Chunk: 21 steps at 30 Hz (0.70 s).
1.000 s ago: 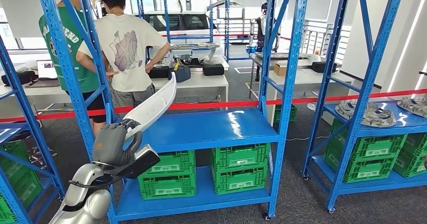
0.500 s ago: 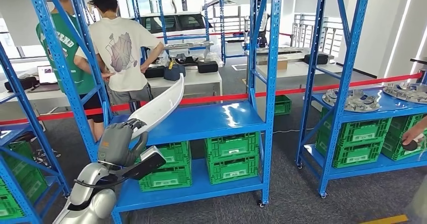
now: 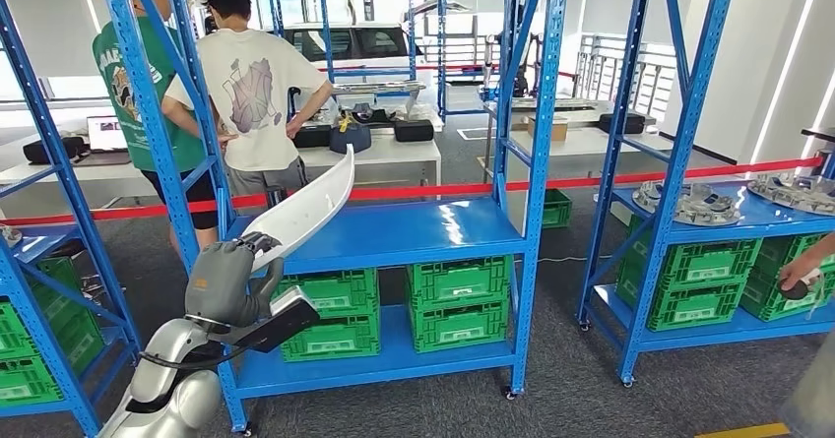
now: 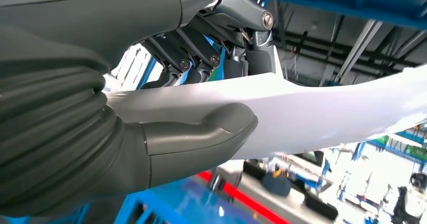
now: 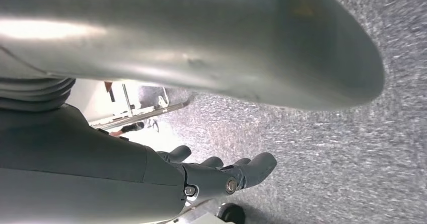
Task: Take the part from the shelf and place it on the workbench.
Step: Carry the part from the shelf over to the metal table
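Left hand (image 3: 228, 279) has its thumb and fingers wrapped around the lower end of the long white curved part (image 3: 307, 207), held slanting up over the blue shelf (image 3: 414, 241). Right hand (image 5: 221, 176) hangs over grey carpet, fingers loosely curled, holding nothing.

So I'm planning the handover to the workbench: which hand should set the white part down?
Left. The left hand already grips the white part, thumb and fingers around it. The right hand hangs by the floor, holding nothing.
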Each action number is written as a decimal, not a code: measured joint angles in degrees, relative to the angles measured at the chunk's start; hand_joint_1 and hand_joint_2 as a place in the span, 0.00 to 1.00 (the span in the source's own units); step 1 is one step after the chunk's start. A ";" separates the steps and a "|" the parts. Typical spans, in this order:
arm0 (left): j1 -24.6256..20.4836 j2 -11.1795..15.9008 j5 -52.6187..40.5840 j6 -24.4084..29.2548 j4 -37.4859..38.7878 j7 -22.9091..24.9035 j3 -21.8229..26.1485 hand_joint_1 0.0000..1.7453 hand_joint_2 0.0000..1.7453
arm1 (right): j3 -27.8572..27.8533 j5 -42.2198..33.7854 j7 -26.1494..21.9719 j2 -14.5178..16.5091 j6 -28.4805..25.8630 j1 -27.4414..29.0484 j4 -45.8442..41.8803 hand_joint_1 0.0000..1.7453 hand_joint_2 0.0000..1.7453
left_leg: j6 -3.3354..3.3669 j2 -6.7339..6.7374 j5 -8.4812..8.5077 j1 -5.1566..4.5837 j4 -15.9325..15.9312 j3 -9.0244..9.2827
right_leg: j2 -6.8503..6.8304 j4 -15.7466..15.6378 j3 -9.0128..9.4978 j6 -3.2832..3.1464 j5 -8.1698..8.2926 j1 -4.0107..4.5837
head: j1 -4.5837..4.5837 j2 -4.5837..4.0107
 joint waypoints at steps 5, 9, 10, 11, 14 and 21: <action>0.40 0.10 -0.10 0.00 -0.24 -0.06 0.00 1.00 1.00 | 0.00 0.14 -0.06 -0.13 0.00 0.00 0.00 0.00 0.00 | -1.47 -0.06 -0.83 0.55 3.00 -2.16 | 0.05 -11.75 7.39 0.79 4.20 -0.58 | 0.00 0.01; 0.50 0.28 -0.52 0.00 -0.56 -0.16 0.00 1.00 1.00 | 0.00 0.17 -0.03 -0.02 -0.05 0.10 0.01 0.00 0.00 | -2.35 -0.27 -1.18 0.41 3.91 -2.89 | 0.27 -12.88 7.69 -1.03 4.17 -0.47 | 0.00 0.00; 0.51 0.35 -0.61 0.00 -0.61 -0.17 0.00 1.00 1.00 | 0.00 0.18 -0.02 0.01 -0.06 0.08 0.01 0.00 0.00 | -2.62 -0.33 -1.65 0.45 4.45 -3.16 | 0.27 -12.93 7.70 -1.39 4.25 -0.56 | -0.03 0.00; 0.52 0.43 -0.68 0.00 -0.68 -0.18 0.00 1.00 1.00 | 0.00 0.18 -0.02 0.03 -0.07 0.06 0.01 0.00 0.00 | -2.91 -0.36 -2.62 0.56 5.83 -3.78 | 0.27 -13.01 7.71 -1.68 4.35 -0.67 | -0.07 0.00; 0.77 0.67 -0.80 0.00 -0.79 -0.23 0.00 1.00 1.00 | 0.00 0.22 -0.02 0.03 -0.07 0.09 0.01 0.00 0.00 | -3.68 -0.41 -7.60 0.91 15.82 -8.26 | 0.26 -13.15 7.61 -2.13 4.48 -0.71 | -0.14 0.00; 1.02 1.05 -1.10 0.34 -0.81 -0.90 0.00 1.00 1.00 | 0.00 0.51 -0.02 0.07 -1.31 0.18 0.01 0.00 0.00 | -1.77 2.42 -1.45 -0.09 4.31 -2.51 | -1.31 -13.34 7.91 -1.94 4.68 -0.23 | -0.14 0.00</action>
